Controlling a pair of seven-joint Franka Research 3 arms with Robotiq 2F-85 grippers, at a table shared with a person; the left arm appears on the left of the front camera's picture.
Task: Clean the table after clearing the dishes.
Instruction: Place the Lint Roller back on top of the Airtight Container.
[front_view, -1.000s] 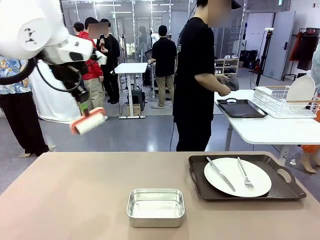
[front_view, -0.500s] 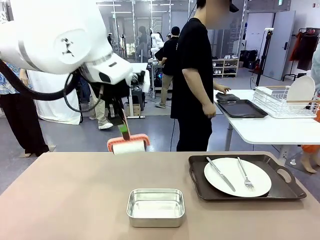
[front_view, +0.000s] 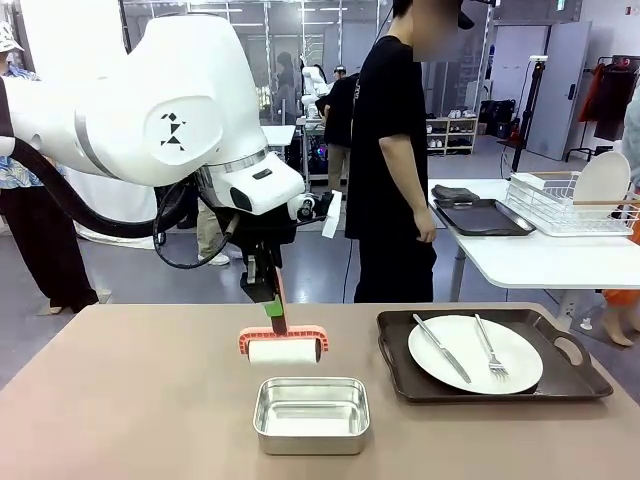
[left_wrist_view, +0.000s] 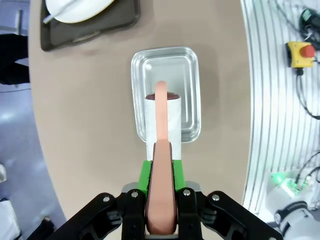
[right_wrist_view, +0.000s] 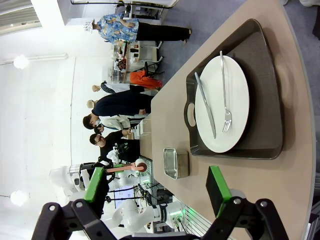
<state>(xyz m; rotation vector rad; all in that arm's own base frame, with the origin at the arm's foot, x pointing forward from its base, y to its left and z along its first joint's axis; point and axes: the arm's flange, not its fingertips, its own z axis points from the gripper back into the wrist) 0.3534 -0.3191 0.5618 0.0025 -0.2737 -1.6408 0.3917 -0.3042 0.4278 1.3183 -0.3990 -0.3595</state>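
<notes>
Salmon-pink handle of a lint roller (front_view: 283, 349) sits clamped between the green pads of the left gripper (front_view: 270, 305), centre of the front view, white roll hanging crosswise at the bottom end. The roll is low over the far rim of the steel pan (front_view: 311, 414), lower centre; contact with pan or table cannot be told. In the left wrist view the left gripper's fingers (left_wrist_view: 146, 172) press both sides of the handle, and the roll overlaps the part of the pan nearer the bottom edge. The beige-brown table (front_view: 130, 400) spans the lower frame. On it, lower right, is a dark tray (front_view: 560, 385) holding a white plate (front_view: 470, 345) with a knife (front_view: 441, 348) and a fork (front_view: 489, 350) lying on it. In the right wrist view the right gripper (right_wrist_view: 156, 186) stands with its fingers wide apart, nothing between them. A person (front_view: 390, 150) in black stands beyond the table, upper centre, beside a white side table (front_view: 540, 260) at right.
</notes>
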